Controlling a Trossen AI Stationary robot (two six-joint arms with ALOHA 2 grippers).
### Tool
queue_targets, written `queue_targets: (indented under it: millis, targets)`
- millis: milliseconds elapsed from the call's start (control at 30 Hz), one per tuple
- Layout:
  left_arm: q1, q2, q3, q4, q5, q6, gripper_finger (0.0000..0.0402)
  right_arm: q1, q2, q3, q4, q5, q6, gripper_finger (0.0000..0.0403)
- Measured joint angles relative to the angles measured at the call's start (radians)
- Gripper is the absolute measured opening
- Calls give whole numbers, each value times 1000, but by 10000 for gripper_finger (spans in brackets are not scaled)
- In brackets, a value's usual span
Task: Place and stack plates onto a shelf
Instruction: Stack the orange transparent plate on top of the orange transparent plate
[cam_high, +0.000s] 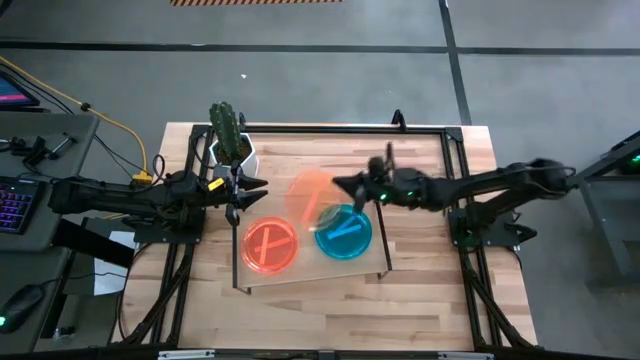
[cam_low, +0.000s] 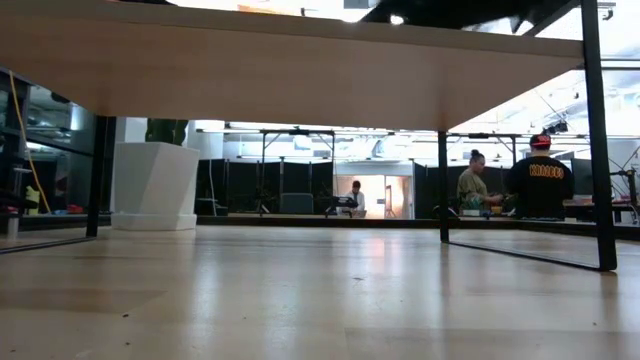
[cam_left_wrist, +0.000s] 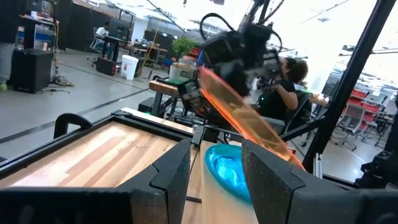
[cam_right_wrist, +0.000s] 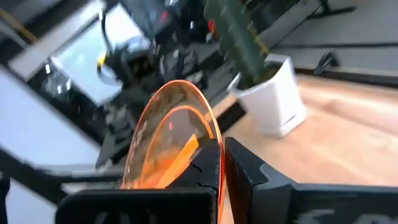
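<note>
My right hand (cam_high: 345, 186) pinches the orange plate (cam_high: 310, 195) by its rim, tilted above the shelf (cam_high: 300, 150) for stacking; left hand (cam_high: 255, 190) waits open nearby.

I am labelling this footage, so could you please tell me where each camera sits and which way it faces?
High view: overhead, looking straight down on the shelf, both arms, the left gripper open and the right gripper.
Low view: at table-top height, looking level under the shelf into the room; no arm shows.
Left wrist view: on the left arm, past its own fingers toward the right gripper holding the tilted orange plate.
Right wrist view: on the right arm, its fingers shut on the orange plate.
Shared: the overhead and right wrist views both show the cactus pot.
</note>
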Motion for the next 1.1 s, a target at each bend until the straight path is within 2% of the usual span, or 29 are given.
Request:
queue_targets:
  millis: [300, 567, 833, 1100]
  targets:
    - [0, 0, 0, 3, 0, 0, 136, 92, 192, 218, -131, -68, -6, 0]
    - [0, 0, 0, 3, 0, 0, 136, 114, 328, 368, -180, -69, -22, 0]
    - [0, 0, 0, 3, 0, 0, 136, 111, 407, 419, -176, -38, -21, 0]
    - [0, 0, 0, 3, 0, 1, 136, 111, 410, 417, -170, 5, 3, 0]
